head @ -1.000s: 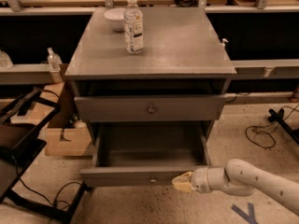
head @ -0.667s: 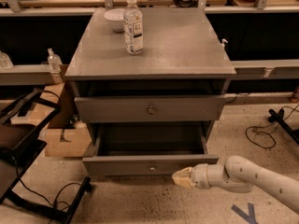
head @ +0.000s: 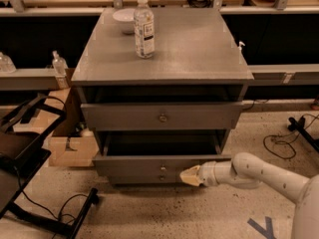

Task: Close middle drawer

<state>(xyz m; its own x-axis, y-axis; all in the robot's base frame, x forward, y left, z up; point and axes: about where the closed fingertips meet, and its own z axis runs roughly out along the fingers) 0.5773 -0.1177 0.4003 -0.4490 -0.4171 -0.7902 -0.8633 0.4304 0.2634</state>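
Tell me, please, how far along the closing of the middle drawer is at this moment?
About half done: the middle drawer is still well out, and a strip of its dark inside shows below the top drawer. In hand: the gripper is against its front, right of the knob. Left: a good part of the travel, until the front sits flush with the cabinet.

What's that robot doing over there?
A robot's white arm reaches in low, and its tan-tipped gripper presses against the flat front of the middle drawer of the grey cabinet, near the small brass knob. That drawer sticks out a good way, not yet shut. A clear plastic bottle and white bowl sit on top.
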